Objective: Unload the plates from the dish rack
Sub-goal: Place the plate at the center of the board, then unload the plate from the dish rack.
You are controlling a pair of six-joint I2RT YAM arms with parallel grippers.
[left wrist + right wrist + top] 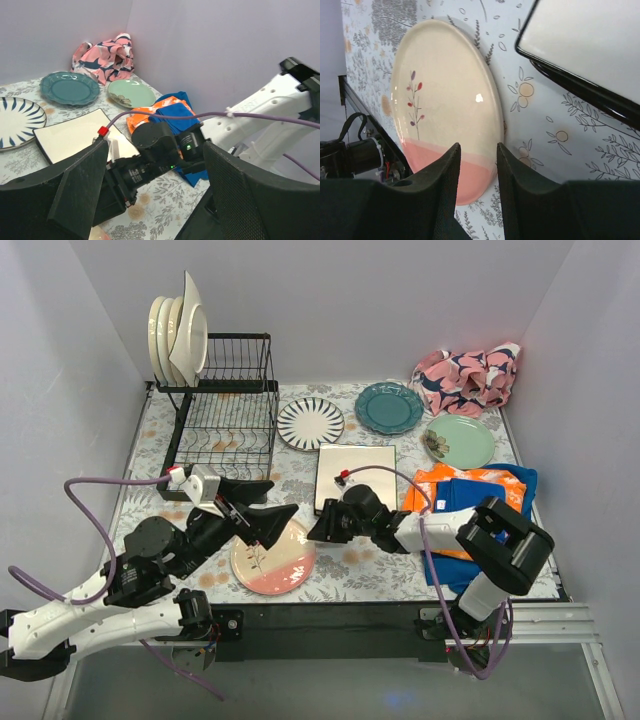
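Floral table [370,562] aside, your cream plates [178,335] stand on edge in the dish rack [235,415]'s upper tier; stiff, slick, breakable, so pinch a rim; left gripper [284,496] gapes wide; right gripper [477,150] narrowly parted, empty.

Cream-and-pink plate [445,110], sprig motif

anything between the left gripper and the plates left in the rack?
Only the dish rack itself: its front tier lies between the left gripper and the cream plates, whose tops stand free above it.
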